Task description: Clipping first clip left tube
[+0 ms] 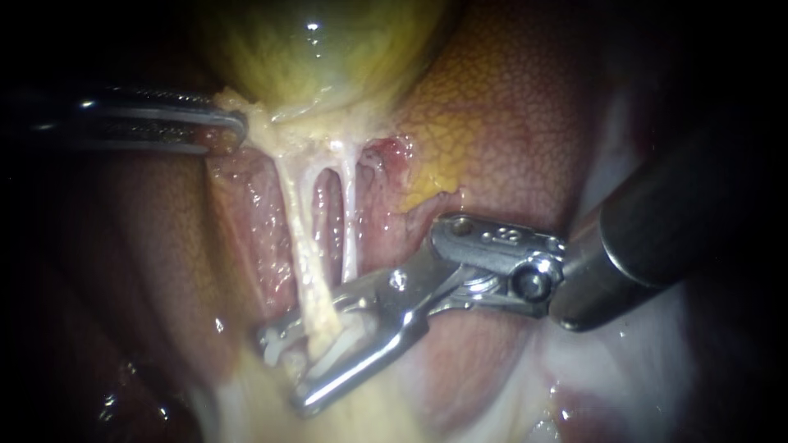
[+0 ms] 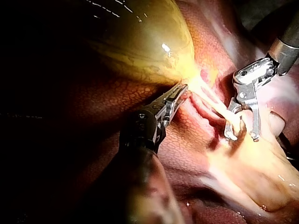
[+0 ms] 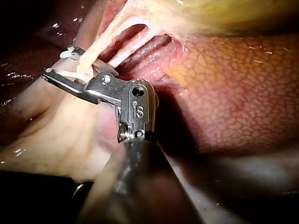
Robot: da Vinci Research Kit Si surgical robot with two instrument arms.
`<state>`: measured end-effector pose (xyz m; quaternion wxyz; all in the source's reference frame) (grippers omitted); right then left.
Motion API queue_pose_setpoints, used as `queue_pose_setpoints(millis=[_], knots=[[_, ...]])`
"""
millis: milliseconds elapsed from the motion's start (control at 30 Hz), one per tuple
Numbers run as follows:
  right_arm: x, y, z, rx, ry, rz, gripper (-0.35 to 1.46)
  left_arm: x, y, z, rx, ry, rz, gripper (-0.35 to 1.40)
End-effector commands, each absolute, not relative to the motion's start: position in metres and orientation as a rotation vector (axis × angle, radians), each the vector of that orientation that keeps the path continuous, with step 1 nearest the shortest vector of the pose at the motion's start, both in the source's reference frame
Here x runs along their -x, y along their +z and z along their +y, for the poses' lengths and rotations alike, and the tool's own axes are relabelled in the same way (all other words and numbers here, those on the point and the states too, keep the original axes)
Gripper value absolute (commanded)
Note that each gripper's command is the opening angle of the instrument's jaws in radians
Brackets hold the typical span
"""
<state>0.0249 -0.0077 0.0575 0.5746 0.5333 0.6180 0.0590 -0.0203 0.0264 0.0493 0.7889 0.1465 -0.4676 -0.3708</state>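
Right instrument (image 1: 283, 369): your jaws are standing apart, straddling the left tube (image 1: 300, 238) low down, with the white clip (image 1: 341, 346) loaded. Left instrument (image 1: 238, 130): clamping the gallbladder (image 1: 320, 49) edge. Step: positioning. Next, likely: closing squarely across the tube.

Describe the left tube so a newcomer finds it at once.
Start at the yellow-green gallbladder; two tubes hang from its base. The left tube is thicker and yellowish beside the thin white tube, and it alone passes through the right instrument's open tip.
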Motion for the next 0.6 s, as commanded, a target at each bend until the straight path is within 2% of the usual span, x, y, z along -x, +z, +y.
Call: queue_pose_setpoints(millis=[33, 200, 300, 400, 600], knots=[[-0.0248, 0.0577, -0.0076, -1.247, 0.138, 1.448, 0.32, 0.0202, 0.0493, 0.0264, -0.315, -0.799, -1.007, -0.35], [-0.025, 0.058, -0.0073, -1.233, 0.127, 1.459, 0.19, 0.0202, 0.0493, 0.0264, -0.315, -0.799, -1.007, -0.35], [-0.0252, 0.0581, -0.0071, -1.233, 0.128, 1.459, -0.02, 0.0202, 0.0493, 0.0264, -0.315, -0.799, -1.007, -0.35], [-0.0253, 0.0583, -0.007, -1.23, 0.131, 1.459, -0.32, 0.0202, 0.0493, 0.0264, -0.315, -0.799, -1.007, -0.35], [-0.0261, 0.0589, -0.0064, -1.289, 0.098, 1.44, -0.35, 0.0202, 0.0493, 0.0264, -0.315, -0.799, -1.007, -0.35]])
